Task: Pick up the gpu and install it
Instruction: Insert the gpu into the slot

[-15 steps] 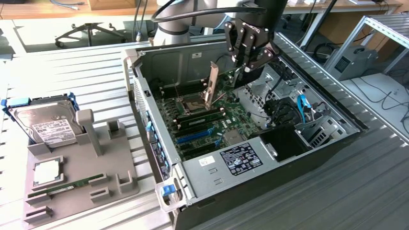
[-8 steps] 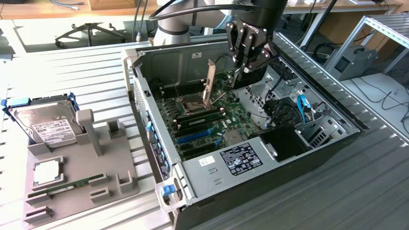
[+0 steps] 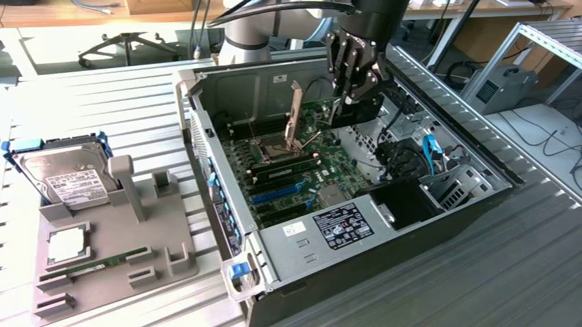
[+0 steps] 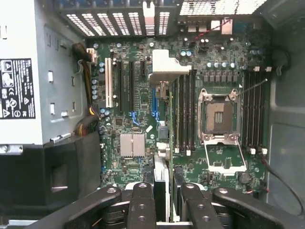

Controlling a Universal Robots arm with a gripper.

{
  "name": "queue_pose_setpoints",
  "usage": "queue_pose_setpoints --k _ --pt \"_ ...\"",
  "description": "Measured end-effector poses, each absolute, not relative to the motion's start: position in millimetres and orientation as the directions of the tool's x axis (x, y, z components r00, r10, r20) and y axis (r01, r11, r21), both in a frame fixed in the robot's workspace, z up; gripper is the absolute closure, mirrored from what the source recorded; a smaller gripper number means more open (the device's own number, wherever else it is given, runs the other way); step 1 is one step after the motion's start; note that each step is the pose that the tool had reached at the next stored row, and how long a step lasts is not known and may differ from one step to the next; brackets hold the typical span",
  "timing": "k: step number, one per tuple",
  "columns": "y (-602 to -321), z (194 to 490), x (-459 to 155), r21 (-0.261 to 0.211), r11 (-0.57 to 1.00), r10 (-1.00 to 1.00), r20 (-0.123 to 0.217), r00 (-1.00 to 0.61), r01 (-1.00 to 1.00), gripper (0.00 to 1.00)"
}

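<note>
My gripper hangs over the open computer case, at its far side, and is shut on the gpu, a dark card that hangs below the fingers. In the wrist view the gpu is seen edge-on between the two black fingers. Its green board edge runs away from my gripper to its pale metal end bracket. The card stands above the motherboard, between the expansion slots and the RAM slots. I cannot tell if it touches a slot.
The CPU socket is open with its lever raised. The power supply fills the case's near end, and blue cables lie by the drive bay. At the exterior view's left, a grey fixture holds a hard drive and a RAM stick.
</note>
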State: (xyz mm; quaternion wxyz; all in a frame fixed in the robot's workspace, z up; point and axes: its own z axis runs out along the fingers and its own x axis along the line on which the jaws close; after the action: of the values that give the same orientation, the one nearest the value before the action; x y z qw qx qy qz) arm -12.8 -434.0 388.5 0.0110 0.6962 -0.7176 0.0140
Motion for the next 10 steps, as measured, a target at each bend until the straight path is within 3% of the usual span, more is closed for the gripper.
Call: queue_pose_setpoints --k 10 --pt "-434.0 388.1 -12.8 -0.005 0.140 -0.989 0.038 -0.140 -0.990 0.74"
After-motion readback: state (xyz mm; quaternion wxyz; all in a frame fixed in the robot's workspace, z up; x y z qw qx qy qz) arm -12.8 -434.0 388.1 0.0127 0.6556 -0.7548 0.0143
